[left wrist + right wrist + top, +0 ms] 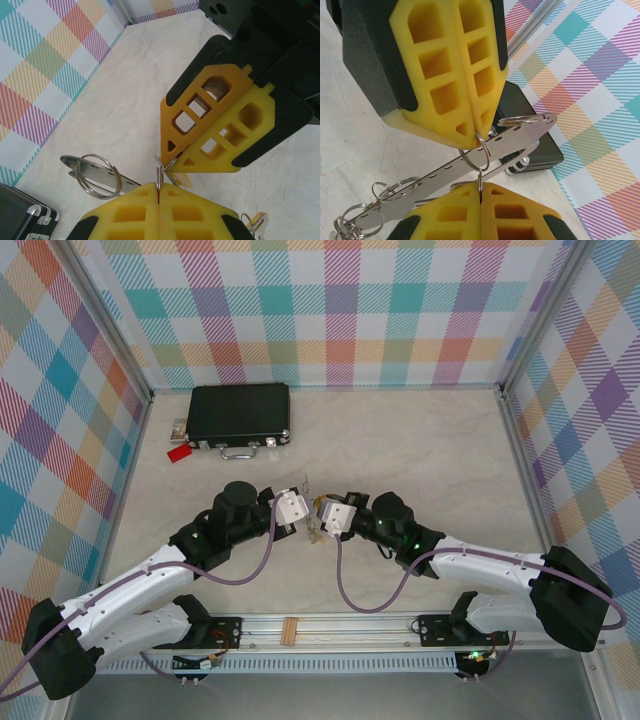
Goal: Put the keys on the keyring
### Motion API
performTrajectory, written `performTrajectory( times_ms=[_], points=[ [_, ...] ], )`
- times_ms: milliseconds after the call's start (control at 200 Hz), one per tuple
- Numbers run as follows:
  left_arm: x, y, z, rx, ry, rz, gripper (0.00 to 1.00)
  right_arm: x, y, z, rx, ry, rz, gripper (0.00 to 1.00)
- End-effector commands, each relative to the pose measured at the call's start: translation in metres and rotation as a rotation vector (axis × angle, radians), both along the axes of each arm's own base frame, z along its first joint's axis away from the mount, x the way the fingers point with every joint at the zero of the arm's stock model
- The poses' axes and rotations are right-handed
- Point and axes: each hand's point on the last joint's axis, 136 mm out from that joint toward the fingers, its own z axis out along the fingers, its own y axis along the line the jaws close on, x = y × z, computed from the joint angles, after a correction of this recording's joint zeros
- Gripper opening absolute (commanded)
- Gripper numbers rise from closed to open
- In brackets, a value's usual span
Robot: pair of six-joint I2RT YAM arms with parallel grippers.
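Two grippers, tip to tip above the middle of the table [430,460]. Left gripper [158,189] squeezed tight, right gripper [480,189] squeezed tight too, both pinching the keyring [487,150] between their tips. Hard to tell whether one thin loop there or two hooked together. One flat metal strip [445,175] with little holes just behind the loop. One spare ring [520,120] at its far end, a bunch of rings [385,192] at its near end, too mixed up to count. The keys [252,223] low beside the left gripper, cut off by the picture edge, number not clear. One black case [240,415] and one red tag [180,452] far back on the table.
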Motion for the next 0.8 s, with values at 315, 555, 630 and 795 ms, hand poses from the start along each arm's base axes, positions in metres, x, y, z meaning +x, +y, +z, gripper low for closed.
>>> performTrajectory(
  times_ms=[315, 555, 630, 795],
  points=[
    [-0.0039, -0.0099, 0.0227, -0.062, -0.020, -0.037, 0.00, -0.0023, 0.0062, 0.0170, 0.052, -0.027, 0.024, 0.00],
    [-0.0046, -0.0106, 0.0212, -0.055, -0.013, -0.042, 0.00, -0.0034, 0.0060, 0.0189, 0.060, -0.031, 0.026, 0.00],
    [-0.0044, -0.0110, 0.0194, -0.050, -0.007, -0.042, 0.00, -0.0030, 0.0050, 0.0211, 0.068, -0.033, 0.020, 0.00],
    [-0.0042, -0.0112, 0.0183, -0.046, -0.003, -0.042, 0.00, -0.0032, 0.0016, 0.0219, 0.072, -0.037, 0.012, 0.00]
  ],
)
